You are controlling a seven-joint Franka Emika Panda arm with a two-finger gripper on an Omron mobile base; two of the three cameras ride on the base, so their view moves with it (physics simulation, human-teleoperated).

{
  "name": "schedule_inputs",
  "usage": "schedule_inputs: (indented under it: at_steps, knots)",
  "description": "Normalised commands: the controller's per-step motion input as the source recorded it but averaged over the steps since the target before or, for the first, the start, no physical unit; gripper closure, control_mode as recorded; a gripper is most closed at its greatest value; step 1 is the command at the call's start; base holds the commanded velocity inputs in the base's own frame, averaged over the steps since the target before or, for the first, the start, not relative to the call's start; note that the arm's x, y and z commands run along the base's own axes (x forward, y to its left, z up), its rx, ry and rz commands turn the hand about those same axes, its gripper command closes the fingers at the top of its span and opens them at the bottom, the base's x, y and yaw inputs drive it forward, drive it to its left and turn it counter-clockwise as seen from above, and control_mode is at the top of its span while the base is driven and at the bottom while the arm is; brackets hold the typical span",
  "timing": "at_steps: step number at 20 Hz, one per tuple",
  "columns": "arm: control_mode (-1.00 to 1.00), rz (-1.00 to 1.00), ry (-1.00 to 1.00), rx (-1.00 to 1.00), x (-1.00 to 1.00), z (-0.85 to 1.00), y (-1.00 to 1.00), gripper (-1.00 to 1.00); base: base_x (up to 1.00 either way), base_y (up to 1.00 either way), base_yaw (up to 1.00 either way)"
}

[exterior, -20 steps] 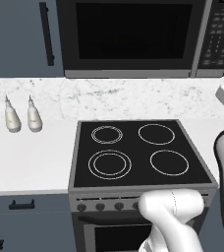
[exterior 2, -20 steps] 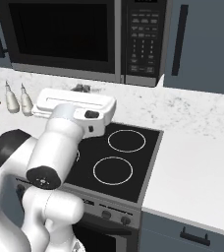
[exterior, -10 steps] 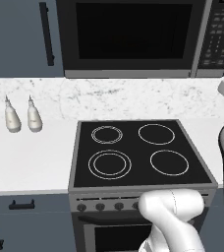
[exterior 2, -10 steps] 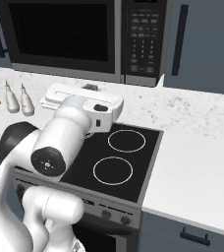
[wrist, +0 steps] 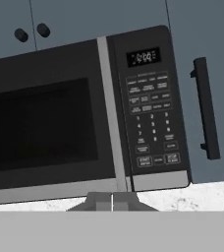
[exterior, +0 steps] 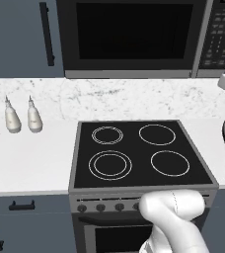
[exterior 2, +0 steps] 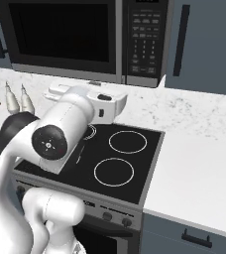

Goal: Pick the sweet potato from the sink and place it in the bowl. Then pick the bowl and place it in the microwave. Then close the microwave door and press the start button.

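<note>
Gripper [wrist: 112, 201] shut, level, facing microwave [wrist: 84, 118] keypad [wrist: 151, 120]

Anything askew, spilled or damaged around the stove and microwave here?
Nothing stands out. The microwave door sits flush and shut, the stove is bare, and the two bottles stand upright on the counter.

Black-and-steel microwave [exterior: 144, 37], black stove [exterior: 139, 153] with white rings, white-speckled marble counter [exterior: 25, 158]

A black stove [exterior: 139, 153] with four white burner rings sits in the white marble worktop [exterior: 25, 158]. Two small white bottles [exterior: 20, 116] stand side by side on the worktop, left of the stove, near the wall
</note>
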Motion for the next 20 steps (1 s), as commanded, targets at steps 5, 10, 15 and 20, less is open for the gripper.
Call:
schedule_inputs:
  at_steps: [5,10,15,20]
  knots:
    - [-1.0,0.0,0.0,-0.01,0.12,0.0,-0.15,1.0,0.0,0.0,0.0]
    - [-1.0,0.0,0.0,-0.01,0.03,-0.02,-0.09,1.0,0.0,0.0,0.0]
    - [-1.0,0.0,0.0,-0.02,0.03,-0.03,0.0,1.0,0.0,0.0,0.0]
    - [-1.0,0.0,0.0,-0.02,0.14,0.0,0.0,1.0,0.0,0.0,0.0]
